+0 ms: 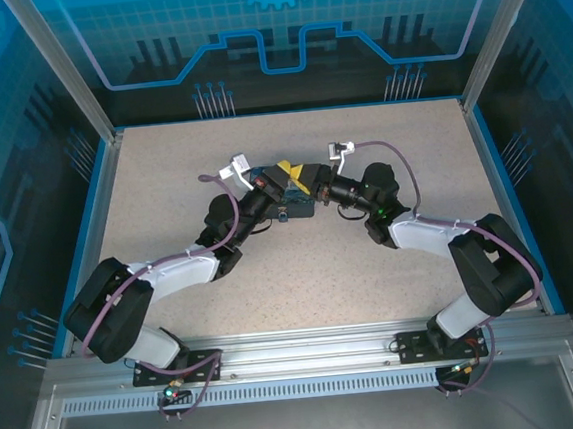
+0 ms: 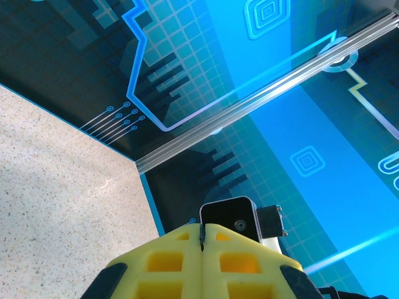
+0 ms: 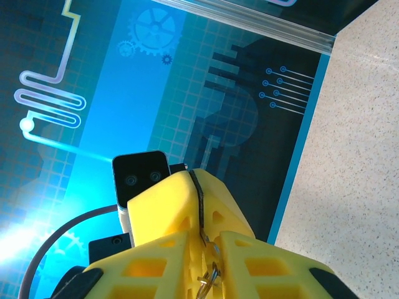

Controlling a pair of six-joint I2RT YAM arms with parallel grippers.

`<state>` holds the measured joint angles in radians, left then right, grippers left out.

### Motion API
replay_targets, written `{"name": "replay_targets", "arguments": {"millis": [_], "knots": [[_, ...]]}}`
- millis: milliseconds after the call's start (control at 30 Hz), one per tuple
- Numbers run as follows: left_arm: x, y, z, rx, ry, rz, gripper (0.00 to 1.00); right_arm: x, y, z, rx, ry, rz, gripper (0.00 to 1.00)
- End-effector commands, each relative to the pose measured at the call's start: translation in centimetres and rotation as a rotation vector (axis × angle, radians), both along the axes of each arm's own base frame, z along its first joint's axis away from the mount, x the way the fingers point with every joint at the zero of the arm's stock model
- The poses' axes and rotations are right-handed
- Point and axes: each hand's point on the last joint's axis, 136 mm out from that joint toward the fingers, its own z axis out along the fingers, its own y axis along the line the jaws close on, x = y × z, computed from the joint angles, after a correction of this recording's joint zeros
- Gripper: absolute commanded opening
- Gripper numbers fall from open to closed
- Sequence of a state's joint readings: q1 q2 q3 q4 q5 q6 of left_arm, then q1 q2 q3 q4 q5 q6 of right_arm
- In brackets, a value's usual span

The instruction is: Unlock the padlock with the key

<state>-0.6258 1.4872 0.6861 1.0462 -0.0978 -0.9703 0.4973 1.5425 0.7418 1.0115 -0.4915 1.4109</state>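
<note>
The padlock, mostly hidden
I see just its thin silvery loop between the right gripper's part-open yellow fingers.

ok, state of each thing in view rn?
left tool: shut.
right tool: part open around metal loop.
metal loop: between the right tool's fingers; key or padlock, can't tell.
tin: beneath both tools, mostly hidden; lid state unclear.

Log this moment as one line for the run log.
left gripper: shut | right gripper: part open around small metal loop, key or padlock unclear | position: grippers facing each other over table
</note>
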Motion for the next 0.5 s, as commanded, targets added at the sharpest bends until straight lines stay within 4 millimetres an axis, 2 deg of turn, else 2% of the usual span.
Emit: {"name": "replay_targets", "arguments": {"millis": [0,467], "knots": [[-0.01,-0.13,1.69,-0.043,-0.042,0.010,0.00,-0.71,0.51,1.20,0.025,-0.047,0.034,0.21],[-0.03,-0.09,1.99,-0.042,-0.046,0.012,0.00,-1.00,-0.24,0.68,0.013,-0.042,0.023,0.21]]}}
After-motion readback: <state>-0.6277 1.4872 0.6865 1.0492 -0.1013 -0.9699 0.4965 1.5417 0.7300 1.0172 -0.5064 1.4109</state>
